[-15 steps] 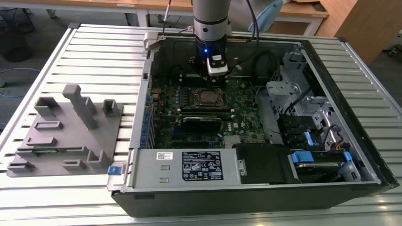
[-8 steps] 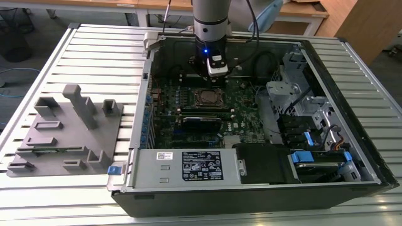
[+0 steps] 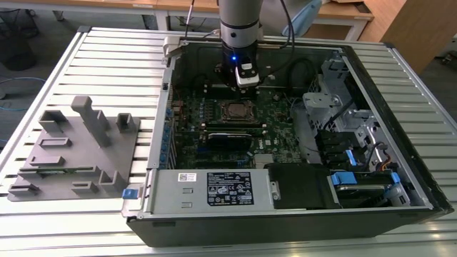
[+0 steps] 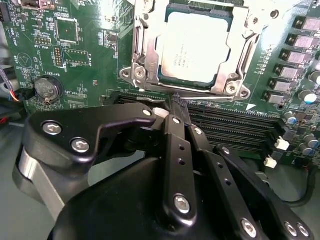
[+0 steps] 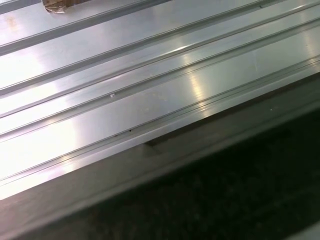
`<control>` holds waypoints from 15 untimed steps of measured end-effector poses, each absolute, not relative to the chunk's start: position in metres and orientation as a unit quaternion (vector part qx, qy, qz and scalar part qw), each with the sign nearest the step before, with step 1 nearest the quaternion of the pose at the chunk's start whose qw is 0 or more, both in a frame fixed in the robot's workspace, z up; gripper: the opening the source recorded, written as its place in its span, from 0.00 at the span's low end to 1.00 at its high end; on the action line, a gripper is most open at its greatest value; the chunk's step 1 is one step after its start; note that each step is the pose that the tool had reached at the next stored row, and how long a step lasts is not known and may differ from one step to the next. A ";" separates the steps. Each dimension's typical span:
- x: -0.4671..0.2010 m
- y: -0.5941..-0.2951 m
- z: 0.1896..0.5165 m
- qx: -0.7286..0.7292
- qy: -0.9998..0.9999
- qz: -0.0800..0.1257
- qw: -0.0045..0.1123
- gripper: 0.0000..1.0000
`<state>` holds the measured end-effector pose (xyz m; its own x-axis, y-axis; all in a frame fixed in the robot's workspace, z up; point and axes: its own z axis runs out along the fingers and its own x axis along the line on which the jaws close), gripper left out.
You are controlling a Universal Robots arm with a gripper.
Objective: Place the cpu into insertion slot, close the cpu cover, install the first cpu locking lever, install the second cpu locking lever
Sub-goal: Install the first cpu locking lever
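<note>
Found the cpu [image 4: 197, 47] lying flat in the insertion slot [image 3: 234, 111], dull silver top up, near the middle of the green motherboard [image 4: 75, 55]. Saw the cpu cover [image 4: 143, 47] down around it, the chip showing through the square window. Judged the placing done and the cover closed or nearly so. Could not make out the locking levers well enough to call them latched. Found the gripper [image 4: 178, 106] just beside the socket's edge, on the side facing the long black memory slots [image 4: 230, 127], fingers drawn together with nothing visible between them. Judged that pinched shape suited to pressing something thin at that edge rather than carrying. Noted the arm [image 3: 239, 21] standing vertical over the open computer case [image 3: 286, 233], probably the only clear way in past its walls. Saw the case laid on its side, panel off, board facing up, likely so the socket could be worked from above, with the power supply [image 3: 207, 188] along the near wall. Saw it resting on a slatted metal table [image 3: 50, 64], a grey fixture block [image 3: 71, 144] beside it on the exterior view's left, and wooden desks [image 3: 343, 8] behind.
</note>
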<state>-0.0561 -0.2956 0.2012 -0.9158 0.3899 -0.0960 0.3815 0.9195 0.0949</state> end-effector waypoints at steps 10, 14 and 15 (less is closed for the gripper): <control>-0.056 -0.299 0.201 0.196 0.978 0.045 0.056 0.10; -0.056 -0.303 0.201 0.196 0.978 0.045 0.056 0.10; -0.056 -0.303 0.201 0.195 0.978 0.045 0.056 0.10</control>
<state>-0.0563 -0.3035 0.2011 -0.9173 0.3875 -0.0922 0.3773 0.9195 0.1107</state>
